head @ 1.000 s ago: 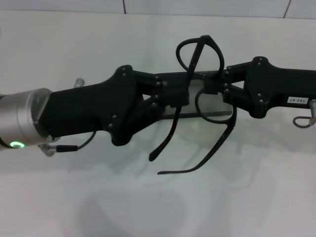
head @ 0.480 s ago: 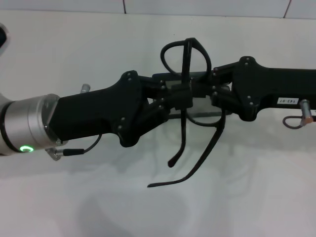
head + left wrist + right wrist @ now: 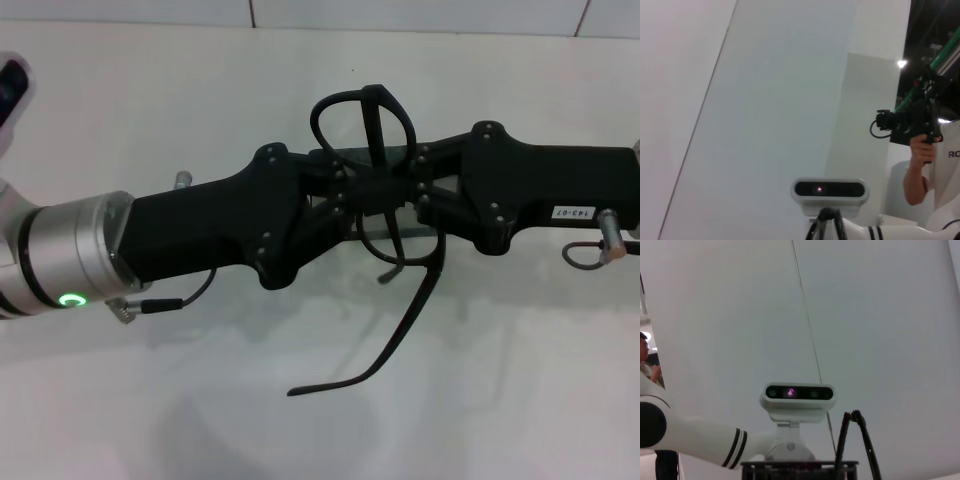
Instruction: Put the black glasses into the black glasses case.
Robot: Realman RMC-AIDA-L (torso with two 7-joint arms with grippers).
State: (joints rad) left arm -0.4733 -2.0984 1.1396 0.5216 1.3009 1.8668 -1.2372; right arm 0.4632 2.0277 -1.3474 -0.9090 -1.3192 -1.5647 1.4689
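The black glasses (image 3: 362, 118) are held above the table between both grippers in the head view. One lens loop stands up and one long temple arm (image 3: 400, 325) hangs down toward me. My left gripper (image 3: 372, 195) reaches in from the left and is shut on the frame. My right gripper (image 3: 408, 188) reaches in from the right and is shut on the frame close beside it. Only dark straight edges and some grey of the black glasses case (image 3: 420, 233) show under the grippers. Thin frame parts show in the left wrist view (image 3: 826, 222) and the right wrist view (image 3: 855, 442).
A white table (image 3: 320, 420) lies below, with a tiled wall seam at the back. Both wrist views look across at the other arm's wrist camera (image 3: 828, 189) (image 3: 797, 392). A person (image 3: 920, 165) stands off to the side.
The grippers have closed in on each other and the glasses have shifted left. One temple arm has swung in toward the frame; the other still hangs down.
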